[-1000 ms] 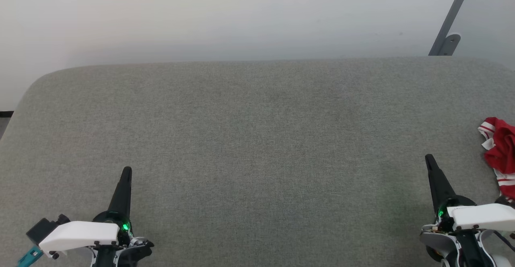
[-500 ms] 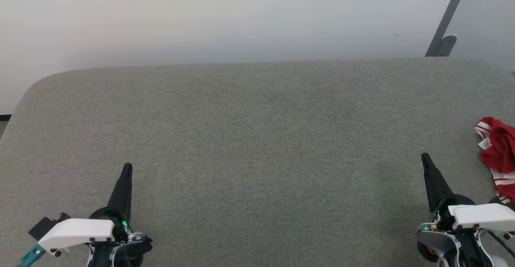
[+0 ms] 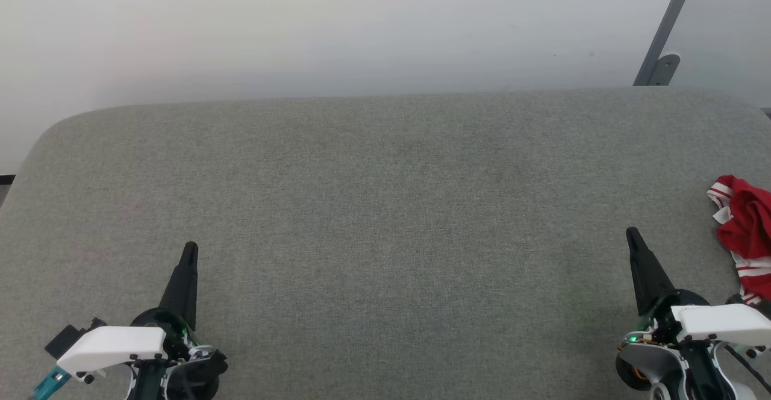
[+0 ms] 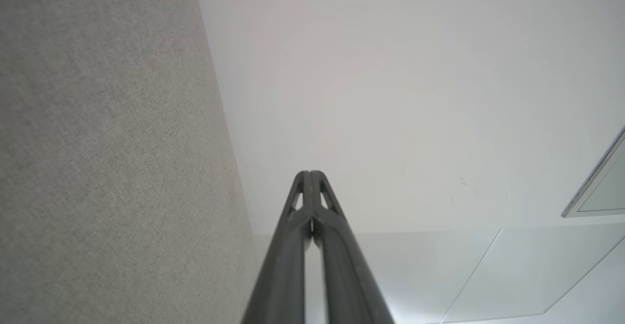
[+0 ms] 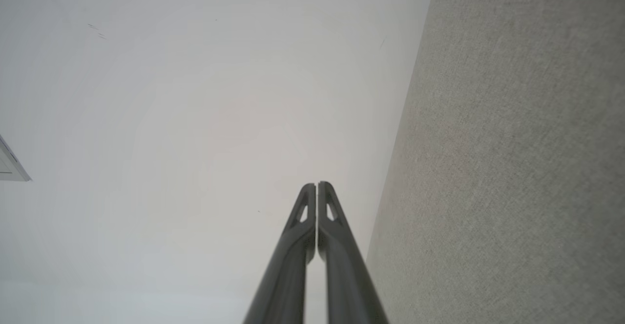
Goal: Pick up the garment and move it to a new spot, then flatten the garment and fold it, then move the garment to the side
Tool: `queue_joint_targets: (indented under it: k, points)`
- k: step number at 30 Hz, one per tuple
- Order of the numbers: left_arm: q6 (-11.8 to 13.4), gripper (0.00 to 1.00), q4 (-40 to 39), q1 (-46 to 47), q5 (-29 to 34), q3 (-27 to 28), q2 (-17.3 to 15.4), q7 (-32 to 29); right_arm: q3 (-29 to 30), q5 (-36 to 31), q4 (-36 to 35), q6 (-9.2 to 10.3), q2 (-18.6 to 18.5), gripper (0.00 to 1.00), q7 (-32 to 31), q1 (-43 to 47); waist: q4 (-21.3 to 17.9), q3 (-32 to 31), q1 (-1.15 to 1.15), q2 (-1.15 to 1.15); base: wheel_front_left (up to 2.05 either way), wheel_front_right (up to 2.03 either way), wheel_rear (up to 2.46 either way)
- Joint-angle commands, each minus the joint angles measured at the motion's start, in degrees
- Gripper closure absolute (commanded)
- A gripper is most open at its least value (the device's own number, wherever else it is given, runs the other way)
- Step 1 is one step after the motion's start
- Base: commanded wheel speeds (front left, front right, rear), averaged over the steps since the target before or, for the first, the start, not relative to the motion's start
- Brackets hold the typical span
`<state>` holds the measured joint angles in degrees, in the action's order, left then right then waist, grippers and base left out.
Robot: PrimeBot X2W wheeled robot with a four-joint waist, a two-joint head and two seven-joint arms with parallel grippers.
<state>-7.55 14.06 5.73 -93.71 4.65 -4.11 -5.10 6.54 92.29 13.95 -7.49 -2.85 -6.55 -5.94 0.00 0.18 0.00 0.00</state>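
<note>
Head view: the red shirt (image 3: 747, 231) lies crumpled at the grey tabletop's (image 3: 385, 207) right edge, and the left gripper (image 3: 190, 249) and right gripper (image 3: 631, 232) hover over the front of the tabletop. Left wrist view: fingers pressed together, empty. Right wrist view: same, closed on nothing.

The left gripper (image 3: 190, 248) is at the lower left of the head view. Its jaws are fully closed and empty. The two dark fingers form one tapered point directed up the view, leaning slightly right. The white left wrist cover (image 3: 111, 346) sits behind the finger base. In the left wrist view the fingers (image 4: 285, 265) meet at the tips.

The right gripper (image 3: 631, 232) is at the lower right, with jaws fully closed and empty, its point leaning slightly left. The white right wrist cover (image 3: 720, 321) sits behind it. Both arms are well apart.
</note>
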Motion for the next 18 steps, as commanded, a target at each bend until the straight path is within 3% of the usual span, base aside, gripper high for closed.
queue_joint_targets:
  k: [1,18]
  points:
    - [0.1,1.00,0.0,0.7,-0.3,0.2,-0.1,-0.2,0.0,0.2,0.2,0.00,0.1,1.00,-0.1,-0.5,0.0,0.0,0.00,0.00,0.00,0.00,0.00]
    - [0.1,1.00,0.0,0.8,0.2,0.6,0.2,-0.5,0.0,0.2,0.2,0.00,0.1,1.00,-0.1,-0.5,0.0,0.0,0.00,0.00,0.00,0.00,0.00]
